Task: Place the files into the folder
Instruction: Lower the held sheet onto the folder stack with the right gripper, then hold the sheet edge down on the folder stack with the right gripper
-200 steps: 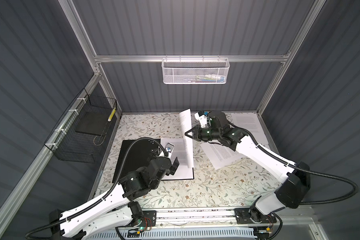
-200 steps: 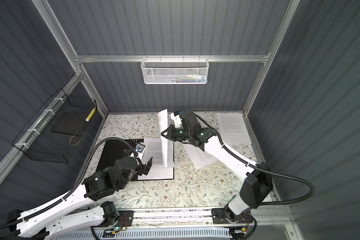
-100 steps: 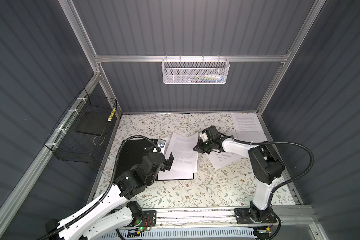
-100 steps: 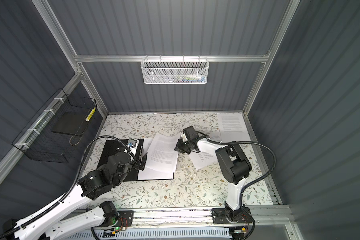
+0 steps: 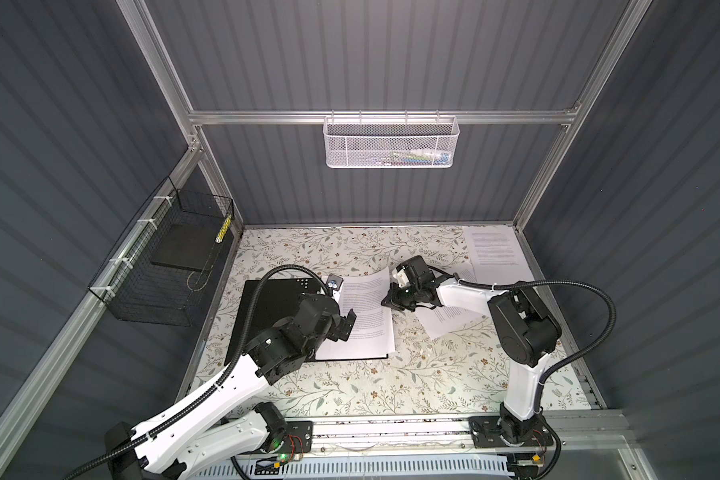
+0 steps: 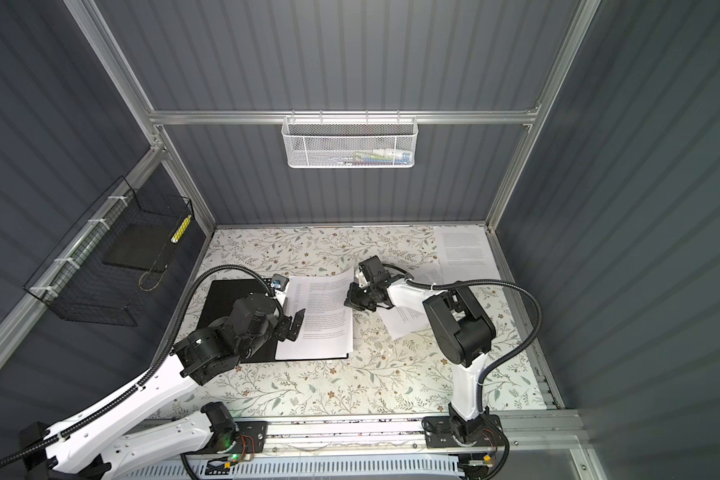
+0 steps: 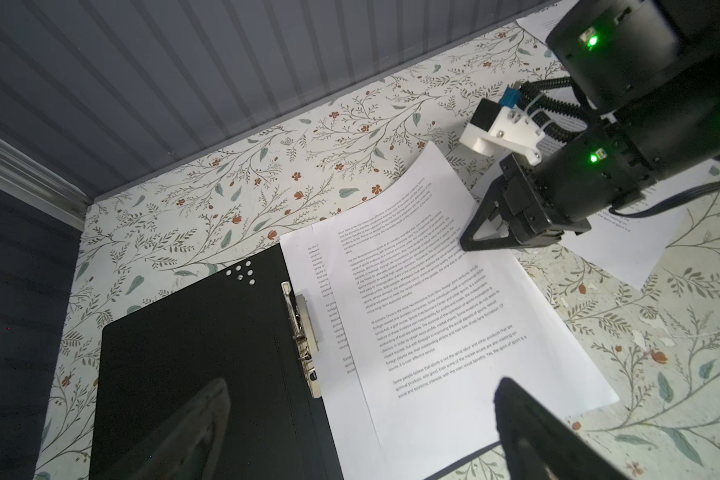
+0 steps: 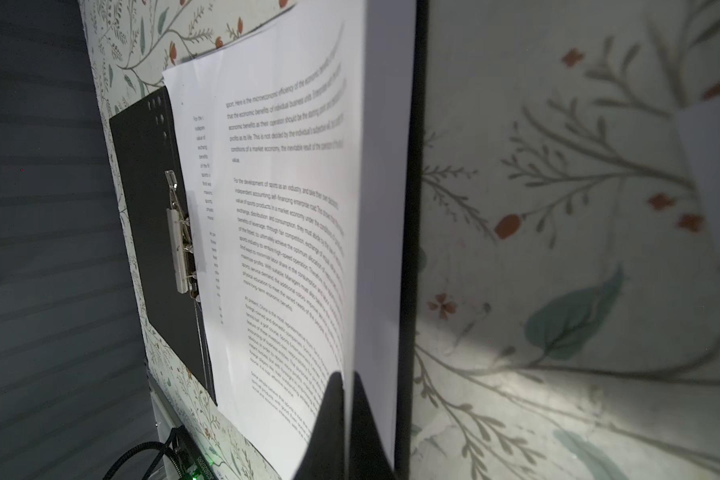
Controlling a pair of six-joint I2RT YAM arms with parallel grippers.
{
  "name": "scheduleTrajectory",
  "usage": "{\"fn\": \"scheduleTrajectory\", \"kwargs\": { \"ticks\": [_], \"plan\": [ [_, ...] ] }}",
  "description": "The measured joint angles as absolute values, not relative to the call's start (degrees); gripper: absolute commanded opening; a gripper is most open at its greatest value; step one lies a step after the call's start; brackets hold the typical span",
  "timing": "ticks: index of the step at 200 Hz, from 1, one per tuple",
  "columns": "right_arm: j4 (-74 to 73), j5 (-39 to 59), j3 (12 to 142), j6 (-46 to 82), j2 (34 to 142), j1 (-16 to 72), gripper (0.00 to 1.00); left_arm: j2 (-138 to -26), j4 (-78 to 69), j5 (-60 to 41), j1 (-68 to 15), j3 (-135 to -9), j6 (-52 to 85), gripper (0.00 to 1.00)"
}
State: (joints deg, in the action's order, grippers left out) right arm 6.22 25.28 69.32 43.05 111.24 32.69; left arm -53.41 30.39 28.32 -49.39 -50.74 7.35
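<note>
Dark grey ribbed panels form the far wall [image 5: 371, 54], the left wall [image 5: 38, 145] and the right wall [image 5: 661, 208]. They are joined by aluminium posts [image 5: 543, 174] and a horizontal rail [image 5: 246, 117] across the far side. A white mesh basket [image 5: 391, 145] hangs from that rail, holding a few items too small to name. On the left wall hangs a black wire basket [image 5: 159, 286] with a dark flat slab [image 5: 184, 249] inside. The bench [image 5: 350, 390] is covered in a pale print of leafy twigs and small reddish flowers. The light is even and the shadows are soft.
</note>
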Motion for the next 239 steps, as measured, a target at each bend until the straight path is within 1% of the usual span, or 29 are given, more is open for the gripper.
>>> {"fn": "scheduleTrajectory", "kwargs": {
  "ticks": [34,84,239],
  "plan": [
    [6.37,25.54,73.12,43.03,113.75,33.34,0.0,-53.39,30.74,27.29,-48.95,-50.74,7.35,1.0],
    [7.25,25.93,74.72,43.0,116.22,34.46,0.0,-55.07,30.94,26.04,-48.25,-50.85,7.55,1.0],
    [7.29,26.65,76.25,43.03,116.68,35.48,0.0,-56.07,31.31,23.42,-46.78,-51.09,7.75,1.0]
  ]
}}
